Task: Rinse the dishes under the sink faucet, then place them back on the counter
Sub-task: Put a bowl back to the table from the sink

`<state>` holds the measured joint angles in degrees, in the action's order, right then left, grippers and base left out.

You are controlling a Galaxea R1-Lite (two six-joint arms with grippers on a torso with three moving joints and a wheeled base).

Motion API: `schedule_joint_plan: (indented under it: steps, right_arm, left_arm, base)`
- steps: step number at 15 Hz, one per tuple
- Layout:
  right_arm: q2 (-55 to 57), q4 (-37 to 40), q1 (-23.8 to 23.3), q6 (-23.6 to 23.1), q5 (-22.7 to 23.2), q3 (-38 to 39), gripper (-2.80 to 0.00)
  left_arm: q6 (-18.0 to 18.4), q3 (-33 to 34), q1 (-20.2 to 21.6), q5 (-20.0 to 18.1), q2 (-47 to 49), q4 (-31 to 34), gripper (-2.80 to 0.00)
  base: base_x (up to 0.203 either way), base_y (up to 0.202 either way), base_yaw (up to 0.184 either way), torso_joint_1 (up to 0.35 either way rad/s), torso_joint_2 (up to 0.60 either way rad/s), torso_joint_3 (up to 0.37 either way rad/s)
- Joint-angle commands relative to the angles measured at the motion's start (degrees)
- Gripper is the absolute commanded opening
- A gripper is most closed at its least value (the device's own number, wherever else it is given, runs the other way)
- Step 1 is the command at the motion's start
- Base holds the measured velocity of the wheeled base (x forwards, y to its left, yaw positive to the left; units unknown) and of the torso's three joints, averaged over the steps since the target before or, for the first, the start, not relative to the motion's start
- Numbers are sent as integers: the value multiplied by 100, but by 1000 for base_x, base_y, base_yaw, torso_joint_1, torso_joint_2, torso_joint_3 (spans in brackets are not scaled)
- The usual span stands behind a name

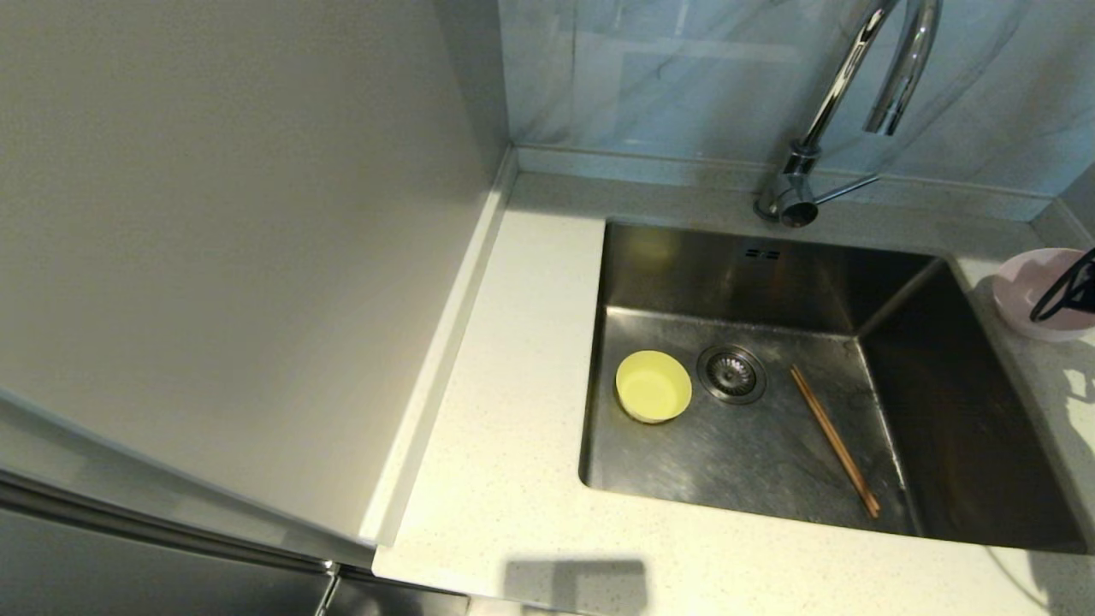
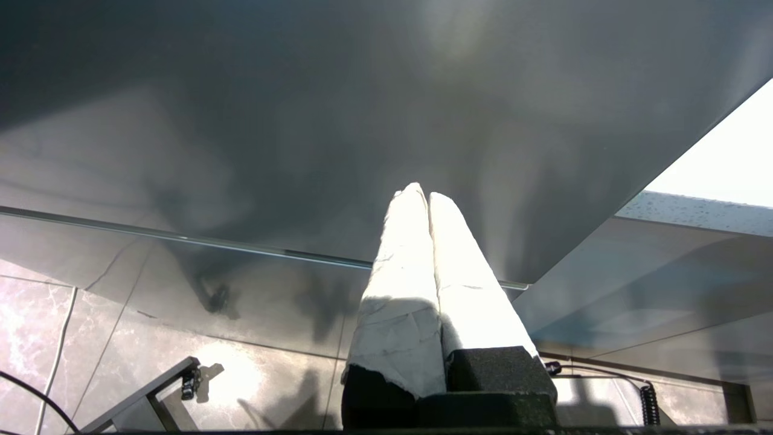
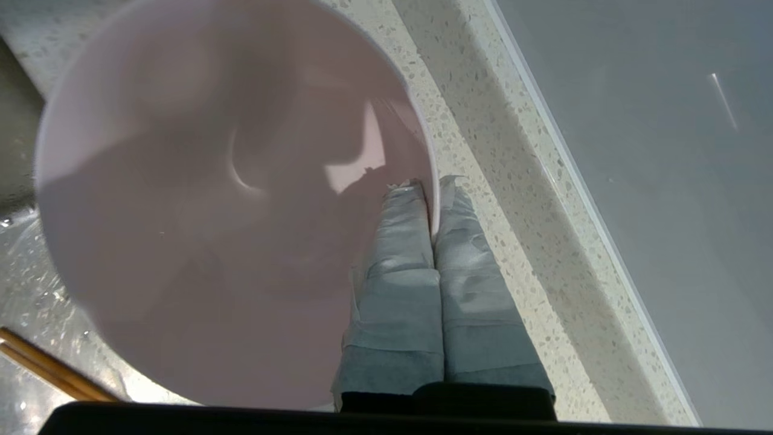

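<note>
Right gripper (image 3: 432, 202) pinches pink bowl (image 3: 199, 199) rim; chopsticks (image 1: 834, 440) diagonal.

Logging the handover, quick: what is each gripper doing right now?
Left gripper: jaws closed, holding nothing, parked away from the sink.
Right gripper: jaws closed on the rim of the pink bowl, at the counter beside the sink.

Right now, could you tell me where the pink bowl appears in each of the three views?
Head view: pink bowl at the far right edge, over the counter beside the sink.
Left wrist view: not in it.
Right wrist view: pink bowl fills the picture's left half, its rim pinched by the right gripper.
Shared landmark: the chopsticks.
</note>
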<state>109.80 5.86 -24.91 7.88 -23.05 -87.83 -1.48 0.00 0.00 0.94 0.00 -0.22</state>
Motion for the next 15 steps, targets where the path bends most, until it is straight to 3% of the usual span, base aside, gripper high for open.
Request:
schedule_joint_plan:
  steps: [1,2,11,13,15]
  right_arm:
    - [103,20,3,4,-33,-23,-280]
    - [108,20,3,4,-55,-10,0]
    - [-458,-31,-49,-41,-31,-132,0]
    - [-957,-25,208,-201,-7,-65,0]
    - [-1557,-22,787,-423,-19,175,0]
  left_arm:
    - [-2,0,0,3,-18,-4,-280]
    - [-2,0,0,3,-18,-4,-280]
    - [-2,0,0,3,-18,-4,-280]
    - [-2,0,0,3,-18,-4,-280]
    - [-2,0,0,3,-18,-4,-280]
  base:
    - [0,0,0,0,0,0]
    - [0,0,0,0,0,0]
    - [0,0,0,0,0,0]
    - [0,0,0,0,0,0]
    - [0,0,0,0,0,0]
